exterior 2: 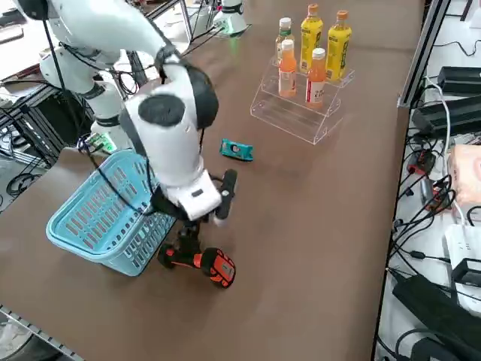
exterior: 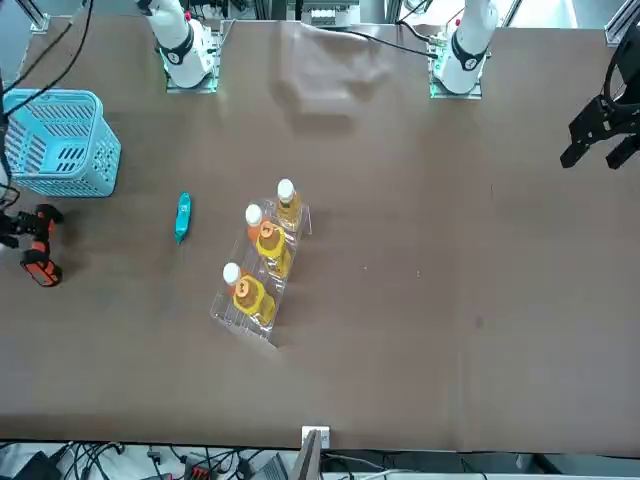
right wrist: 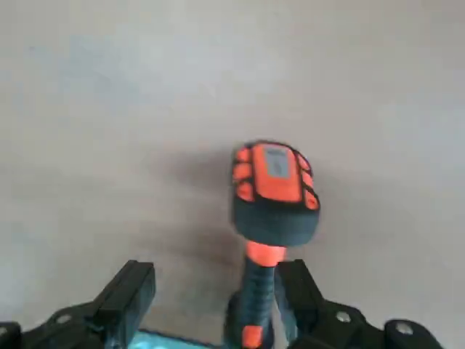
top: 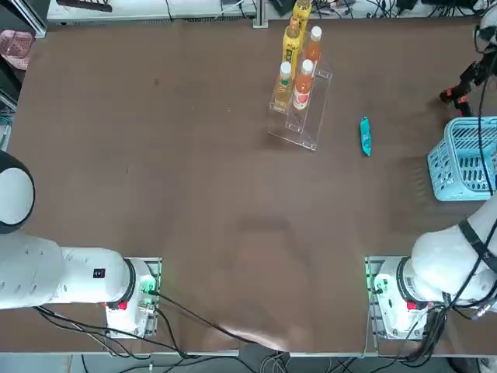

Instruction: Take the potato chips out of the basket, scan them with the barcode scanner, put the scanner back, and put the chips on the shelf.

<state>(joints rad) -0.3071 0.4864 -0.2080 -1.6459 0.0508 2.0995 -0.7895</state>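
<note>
Right wrist view: scanner stage

Fingers [right wrist: 216, 280] wide open by the scanner [right wrist: 276, 182], gripping nothing. Chips [top: 366, 137] lie on the surface [top: 194, 194] between basket [top: 454, 175] and shelf [top: 299, 138]. Pick-up or put-back: undetermined. If unscanned, grip the handle; otherwise, clear it and fetch the chips.
</note>
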